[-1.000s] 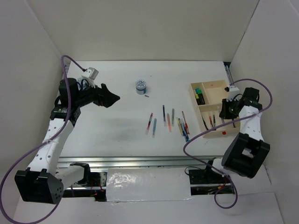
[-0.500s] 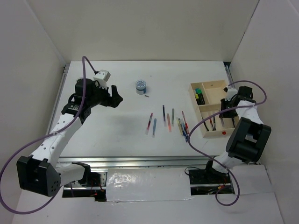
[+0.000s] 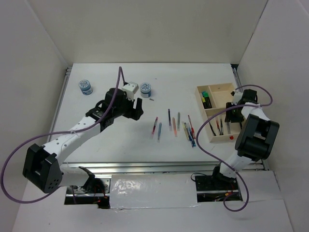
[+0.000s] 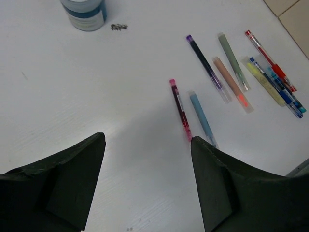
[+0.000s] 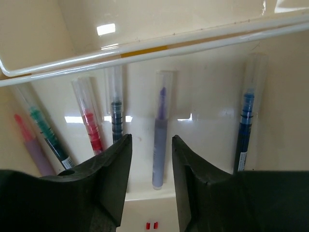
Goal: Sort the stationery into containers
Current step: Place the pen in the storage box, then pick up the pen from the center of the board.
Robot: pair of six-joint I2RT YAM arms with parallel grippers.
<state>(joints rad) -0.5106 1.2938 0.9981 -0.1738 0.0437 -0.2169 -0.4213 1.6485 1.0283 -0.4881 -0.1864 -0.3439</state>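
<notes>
Right gripper (image 5: 150,143) is hanging low inside the tray (image 5: 207,92), over its pen compartment. Fingers (image 5: 108,179) are sitting slightly apart and pinching nothing. A purple pen (image 5: 160,130) is lying on the tray floor, showing through the gap. Five more are lying roughly parallel in the same compartment: pink pen (image 5: 26,135), green pen (image 5: 46,133), red pen (image 5: 91,128) and dark blue pen (image 5: 116,118) on one side, blue pen (image 5: 245,128) on the other. From above, this compartment is taking up the tray's near part. Green and yellow highlighters (image 3: 206,99) are sitting in the small compartments at the tray's far-left corner.

Left gripper (image 4: 146,140) is hovering over bare table (image 4: 58,92), well left of the tray, fingers spread wide and holding nothing.

Loose pens are lying on the table between it and the tray:
- Farthest from the tray: magenta pen (image 4: 179,108) and light blue pen (image 4: 202,118). The light blue one's end is running right up to a fingertip in the wrist view.
- Next: violet pen (image 4: 207,67), salmon pen (image 4: 231,84), grey-green pen (image 4: 234,60).
- Closest to the tray, bunched together: loose red pen (image 4: 268,60), yellow pen (image 4: 263,82), loose blue pen (image 4: 285,92).

Near pot (image 4: 84,12) is standing past the left gripper, a small dark speck (image 4: 119,27) just beside it. Far pot (image 3: 85,86) is standing farthest from the tray.
</notes>
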